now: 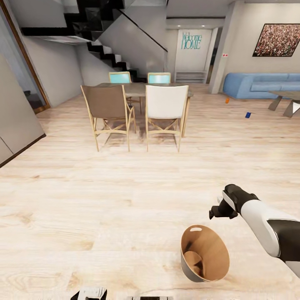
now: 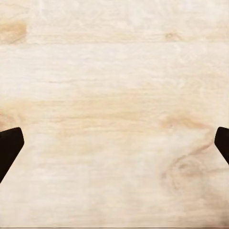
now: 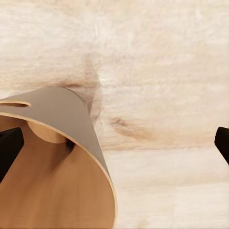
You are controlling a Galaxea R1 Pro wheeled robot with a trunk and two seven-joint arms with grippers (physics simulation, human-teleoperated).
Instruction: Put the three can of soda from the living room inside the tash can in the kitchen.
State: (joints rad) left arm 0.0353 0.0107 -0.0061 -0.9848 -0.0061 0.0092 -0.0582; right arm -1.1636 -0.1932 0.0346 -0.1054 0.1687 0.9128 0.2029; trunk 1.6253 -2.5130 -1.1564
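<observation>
The tash can [image 1: 205, 254], a tapered grey bin with a light tan wooden inside, stands on the floor close in front of me. In the right wrist view the tash can [image 3: 62, 157] lies partly between the fingers. My right gripper [image 1: 216, 211] hovers just beyond the bin's rim, open and holding nothing. My left gripper [image 2: 114, 148] is open over bare wood floor. Far off at the right, an orange can of soda [image 1: 227, 100] and a dark blue can of soda [image 1: 248, 115] stand on the living room floor near the blue sofa [image 1: 258, 85].
A dining table [image 1: 143, 89] with several chairs stands ahead at mid-distance. A dark staircase [image 1: 104, 37] rises behind it. A grey cabinet wall [image 1: 16, 112] runs along the left. A low table [image 1: 287, 100] sits by the sofa. Light wood floor stretches between me and the cans.
</observation>
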